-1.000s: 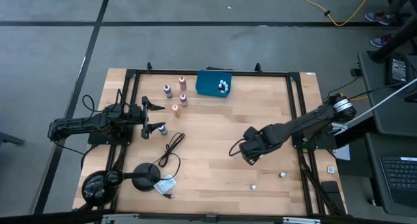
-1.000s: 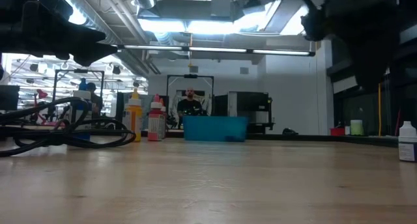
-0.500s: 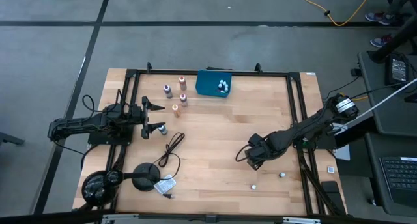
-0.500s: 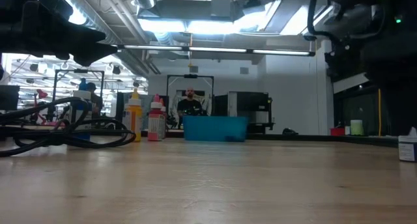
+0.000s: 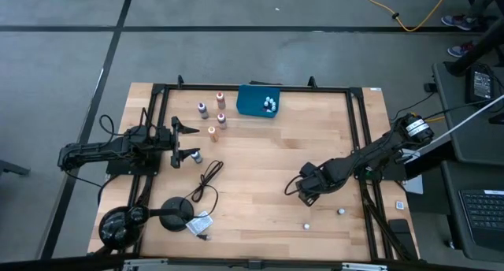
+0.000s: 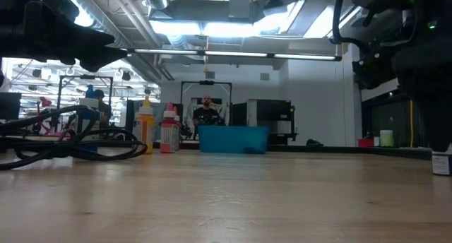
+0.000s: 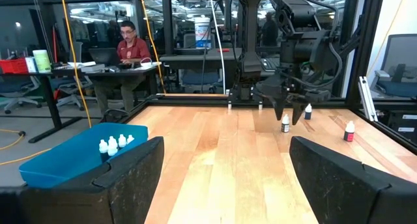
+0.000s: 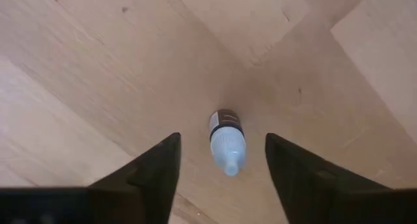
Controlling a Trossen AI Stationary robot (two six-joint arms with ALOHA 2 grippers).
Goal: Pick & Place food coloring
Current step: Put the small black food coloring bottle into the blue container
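**Right gripper over a bottle, pre-grasp**

Landmark: teal tray at the table's far edge. It already holds a cluster of white-capped bottles. More bottles stand just left of the tray; two tiny ones sit well away, toward the near right corner.

Right gripper hangs low over the table, well apart from the tray on its near-right side. Target bottle stands upright between the fingers, dark band, pale cap. Fingers are apart, touching neither side; nothing gripped.

Left gripper waits left of the tray, fingers spread and empty.

Judgement: the step is the pinch. Keep the bottle centred in the gap, drop so the pads meet the body below the cap, close evenly. An off-centre close would likely topple so small a bottle. Then lift straight before travelling to the tray.
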